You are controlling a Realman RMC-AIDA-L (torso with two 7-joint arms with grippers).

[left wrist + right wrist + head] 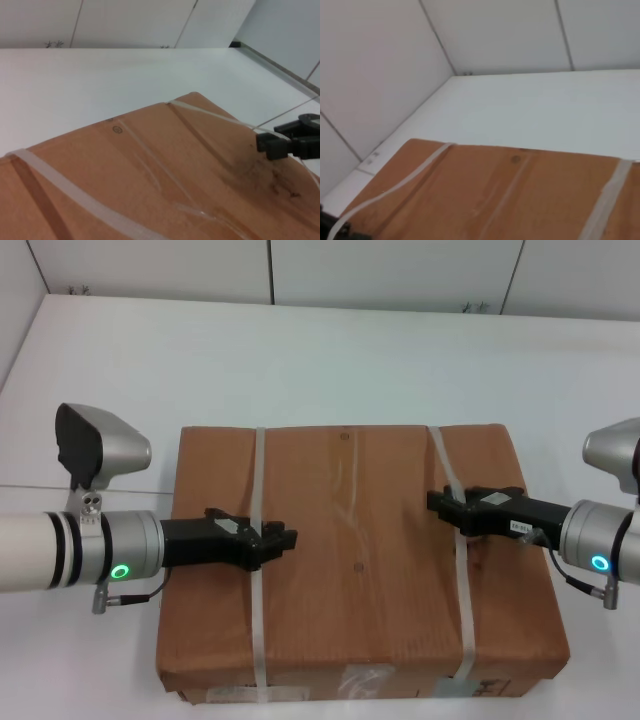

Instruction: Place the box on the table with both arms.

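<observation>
Reaching in from the left, the left gripper point(275, 542) sits over the box point(355, 560) top, right at the left strap point(258, 570). Jaws look narrow and sit at the strap, but can't tell whether they actually pinch it. Green ring lit on the left wrist point(121, 571).

Box is a wide brown carton on the white surface point(300, 360), near the front edge of the head view, flat, both pale straps running front to back. Clear tape seam point(350, 502) runs down the middle of the top between the straps. Labels point(365, 680) visible on the near side face.

Right strap point(455, 540) passes between the fingers of the right gripper point(442, 502), which comes in from the right and rests over the box top at that strap. Can't tell its jaw state either. The left wrist view also catches this gripper point(280, 142) at the far strap point(210, 114), box top point(150, 170) in front.
</observation>
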